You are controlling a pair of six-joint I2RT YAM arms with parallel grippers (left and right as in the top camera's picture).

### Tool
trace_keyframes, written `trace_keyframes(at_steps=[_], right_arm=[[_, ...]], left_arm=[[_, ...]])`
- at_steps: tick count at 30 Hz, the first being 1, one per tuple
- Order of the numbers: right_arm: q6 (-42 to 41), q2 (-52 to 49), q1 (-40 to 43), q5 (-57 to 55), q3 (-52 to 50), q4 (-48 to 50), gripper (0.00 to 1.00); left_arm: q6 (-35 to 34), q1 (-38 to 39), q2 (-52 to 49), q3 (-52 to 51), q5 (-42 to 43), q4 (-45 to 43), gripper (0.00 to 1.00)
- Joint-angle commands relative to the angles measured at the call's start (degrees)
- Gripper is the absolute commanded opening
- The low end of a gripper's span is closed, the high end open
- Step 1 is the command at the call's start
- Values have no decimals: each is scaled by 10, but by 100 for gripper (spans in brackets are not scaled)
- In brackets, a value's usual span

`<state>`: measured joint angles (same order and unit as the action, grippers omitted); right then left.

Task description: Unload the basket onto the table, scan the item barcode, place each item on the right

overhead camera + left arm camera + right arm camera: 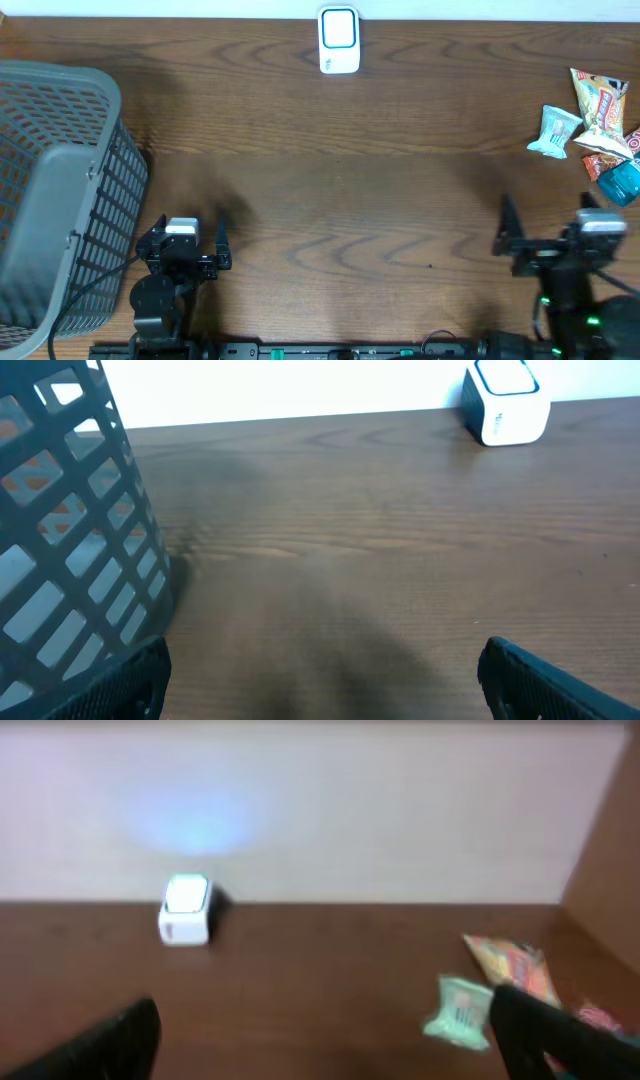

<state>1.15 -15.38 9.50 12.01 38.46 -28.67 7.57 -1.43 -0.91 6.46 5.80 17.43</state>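
Note:
The white scanner (339, 40) with a blue-lit window stands at the table's far edge, also in the left wrist view (507, 403) and the right wrist view (185, 908). Several snack items lie at the far right: a pale green packet (555, 131), an orange bag (600, 108) and a blue packet (621, 182). The green packet (460, 1013) shows a barcode, and the orange bag (510, 966) lies behind it. My right gripper (548, 214) (330, 1040) hangs open just left of the items, holding nothing. My left gripper (187, 238) (325, 685) is open over bare wood.
A large grey mesh basket (60, 190) fills the left side, its wall (70, 540) close beside my left finger. A red packet (606, 152) lies among the snacks. A wooden side wall (610, 850) rises at the right.

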Motion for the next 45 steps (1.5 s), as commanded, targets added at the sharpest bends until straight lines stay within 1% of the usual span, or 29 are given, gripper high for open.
trace_keyframes(at_steps=[1,5,7,10,16,17,43,45], right_arm=[[7,60,-33,31,-120,95,99],[7,102,-52,31,-227,213,99],[6,120,-54,31,-270,250,99],[6,153,-55,29,-322,265,99],[6,151,-55,18,-377,268,99],[6,151,-55,14,-382,251,99],[2,151,-55,13,-381,255,99],[2,151,-55,13,-381,255,99]], left_arm=[[5,1,3,-8,-1,12,98],[5,1,3,-8,-1,12,98],[5,1,3,-8,-1,12,98],[5,1,3,-8,-1,12,98],[5,1,3,-8,-1,12,98],[5,1,3,-8,-1,12,98],[5,3,4,-8,-1,12,98],[13,3,4,-8,-16,11,98]])
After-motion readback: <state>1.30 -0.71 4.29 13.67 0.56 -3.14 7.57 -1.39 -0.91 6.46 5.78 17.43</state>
